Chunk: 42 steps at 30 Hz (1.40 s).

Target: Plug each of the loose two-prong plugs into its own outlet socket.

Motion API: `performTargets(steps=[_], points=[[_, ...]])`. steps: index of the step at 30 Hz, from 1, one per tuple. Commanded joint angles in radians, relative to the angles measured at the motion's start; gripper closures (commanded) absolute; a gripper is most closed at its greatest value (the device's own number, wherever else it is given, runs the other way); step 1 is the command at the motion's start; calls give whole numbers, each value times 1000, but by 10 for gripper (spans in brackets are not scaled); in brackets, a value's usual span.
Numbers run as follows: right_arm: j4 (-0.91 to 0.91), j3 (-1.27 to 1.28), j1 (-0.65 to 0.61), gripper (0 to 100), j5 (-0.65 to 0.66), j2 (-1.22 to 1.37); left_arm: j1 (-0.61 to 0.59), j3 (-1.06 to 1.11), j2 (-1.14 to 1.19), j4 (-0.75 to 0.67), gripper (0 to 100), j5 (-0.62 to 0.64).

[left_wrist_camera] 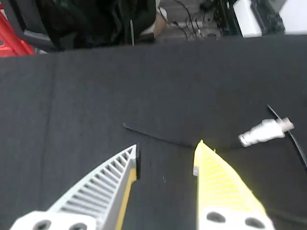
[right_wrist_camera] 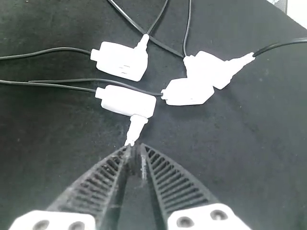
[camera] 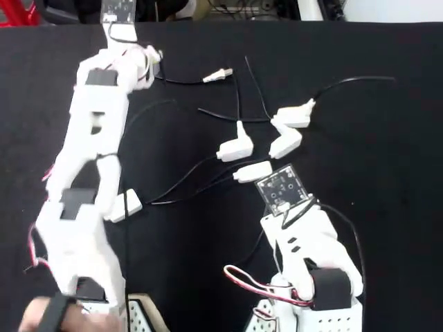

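Plug (right_wrist_camera: 135,128) sticks out of the nearest socket block (right_wrist_camera: 125,100), its tail right at the tips of the right gripper (right_wrist_camera: 135,147). That gripper's jaws are drawn narrow, almost together; whether they pinch the tail cannot be told. Three more white blocks (right_wrist_camera: 120,60) lie just beyond, with thin cables (right_wrist_camera: 43,51) trailing off them. A second plug (left_wrist_camera: 265,131) lies loose on the black table (left_wrist_camera: 96,96) at its far side, near the left gripper (left_wrist_camera: 167,146), whose jaws stand half open and hold nothing.

Bright, even light over the black table (camera: 387,207) (faint shadows, glare on white plugs (camera: 218,75))
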Motion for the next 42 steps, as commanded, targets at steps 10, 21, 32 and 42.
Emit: performTargets(steps=[10, 21, 32, 42], points=[[2, -56, 12, 984, 14, 16, -4, -909, 710, 110, 798, 14], [6, -51, 12, 984, 15, 10, 28, -1144, 944, 133, 798, 14], [8, -51, 12, 984, 15, 10, 54, -961, 948, -12, 798, 14], [8, -51, 12, 984, 17, 10, 48, -997, 937, 347, 802, -80]])
